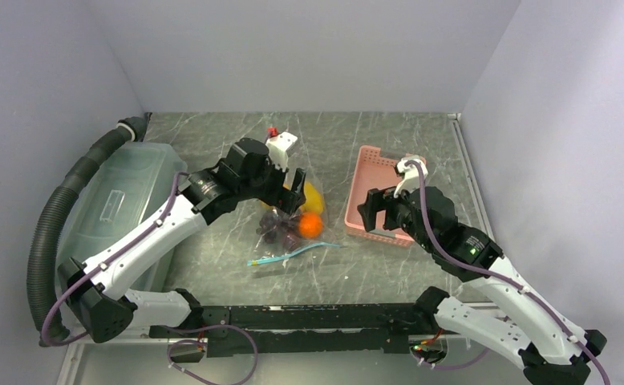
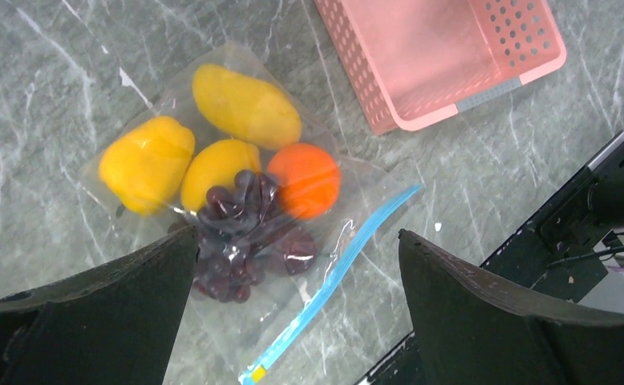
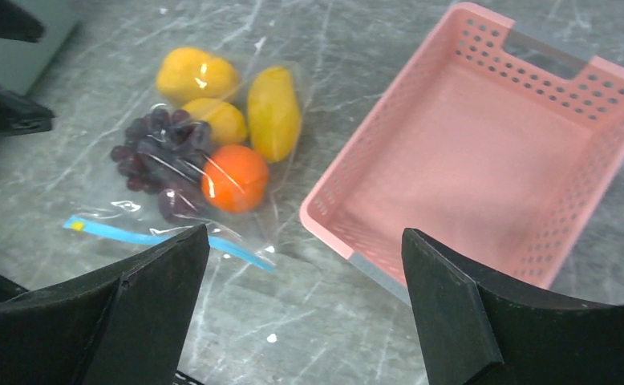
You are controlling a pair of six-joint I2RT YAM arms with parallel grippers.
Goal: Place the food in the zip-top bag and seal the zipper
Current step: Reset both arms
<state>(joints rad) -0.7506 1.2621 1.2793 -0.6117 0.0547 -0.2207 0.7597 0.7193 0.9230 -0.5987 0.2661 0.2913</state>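
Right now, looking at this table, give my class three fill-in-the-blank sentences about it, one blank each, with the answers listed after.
1. The bag holds three yellow pieces, a bunch of grapes and one ____ ball.
2. The pink basket has ____ inside it.
3. The left gripper and the right gripper both have their jaws ____.
Missing words: orange; nothing; open.
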